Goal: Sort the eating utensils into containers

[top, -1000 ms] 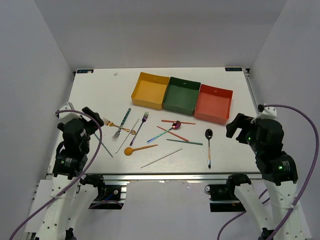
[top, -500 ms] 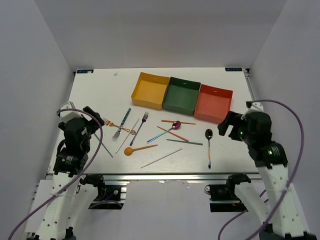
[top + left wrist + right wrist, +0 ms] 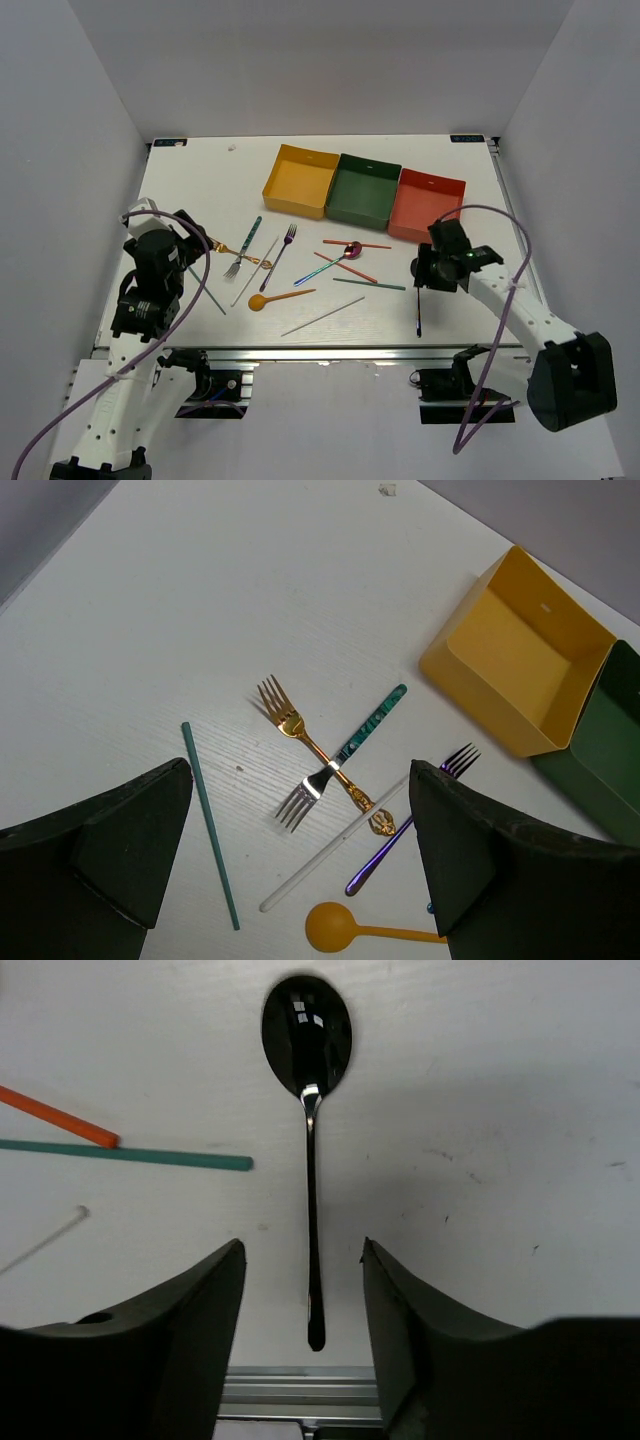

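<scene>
On the white table (image 3: 190,185), three trays are sitting side by side along the far side: the yellow tray (image 3: 300,182), the green tray (image 3: 364,192) and the red tray (image 3: 428,208). The right gripper (image 3: 302,1260) is hanging low over the black spoon (image 3: 311,1210). Its fingers are standing apart, one on each side of the handle, with bare table showing in both gaps. The left gripper (image 3: 300,780) is hovering above the left-hand scatter with its fingers spread wide.

The black spoon is lying flat in front of the red tray, its bowl toward the tray. Under the left gripper, the gold fork (image 3: 320,755) and the silver fork (image 3: 368,725) are lying crossed. The purple fork (image 3: 410,820) is lying just beside them and the orange spoon (image 3: 335,925) nearer the front edge. The pink spoon (image 3: 335,262) is resting mid-table among thin red and green chopsticks (image 3: 369,284).
</scene>
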Available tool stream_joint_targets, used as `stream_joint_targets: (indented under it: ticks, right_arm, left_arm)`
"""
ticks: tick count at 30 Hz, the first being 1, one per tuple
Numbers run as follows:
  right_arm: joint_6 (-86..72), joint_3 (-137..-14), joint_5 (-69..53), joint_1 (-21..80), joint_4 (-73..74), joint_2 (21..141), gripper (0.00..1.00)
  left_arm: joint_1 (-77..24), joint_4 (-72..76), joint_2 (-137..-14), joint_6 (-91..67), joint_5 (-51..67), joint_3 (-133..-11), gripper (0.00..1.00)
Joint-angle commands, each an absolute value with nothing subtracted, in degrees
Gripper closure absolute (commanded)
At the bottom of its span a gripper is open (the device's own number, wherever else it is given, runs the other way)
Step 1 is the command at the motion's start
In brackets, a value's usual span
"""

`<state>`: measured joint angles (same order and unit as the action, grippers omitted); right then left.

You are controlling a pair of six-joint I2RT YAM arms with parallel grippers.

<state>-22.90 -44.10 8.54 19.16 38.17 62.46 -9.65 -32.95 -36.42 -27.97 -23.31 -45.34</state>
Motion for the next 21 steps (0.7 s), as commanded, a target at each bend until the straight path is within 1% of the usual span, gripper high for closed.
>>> stream_joint_targets:
  ticks: [1, 5, 10, 15, 16, 18, 19, 21]
  right_arm:
    - [-25.93, -39.91, 11.85, 22.06, 33.05, 65.56, 0.46]
    - [-26.63, -39.20, 13.01, 23.64, 31.12, 69.60, 0.54]
    - [-26.90, -38.24, 12.67, 23.82, 28.40, 72.24, 0.58]
    - [-27.33, -36.92, 13.01, 23.82, 25.85, 76.72, 0.67]
    - [-27.33, -36.74, 13.44, 23.91, 25.58, 77.25, 0.67]
    - [-27.68, -36.74, 13.62, 23.91, 25.49, 78.31, 0.70]
    - [-27.86, -36.74, 13.62, 23.82, 25.31, 78.66, 0.75]
    - [-28.12, -36.83, 13.36, 23.91, 25.40, 79.27, 0.79]
  left_arm:
    - [-9.84, -32.34, -36.30, -27.51, -22.24, -44.74, 0.02]
    - [-9.84, -32.43, -36.91, -27.42, -21.89, -44.74, 0.02]
    - [-9.93, -32.34, -37.09, -27.33, -21.62, -44.74, 0.02]
    - [-9.84, -32.26, -37.09, -27.33, -21.45, -44.65, 0.02]
    - [-9.93, -32.26, -37.18, -27.33, -21.36, -44.65, 0.02]
    - [-9.93, -32.26, -37.44, -27.25, -21.27, -44.74, 0.02]
    - [-9.93, -32.17, -37.44, -27.25, -21.01, -44.65, 0.02]
    - [-10.02, -32.17, -37.53, -27.25, -21.01, -44.74, 0.02]
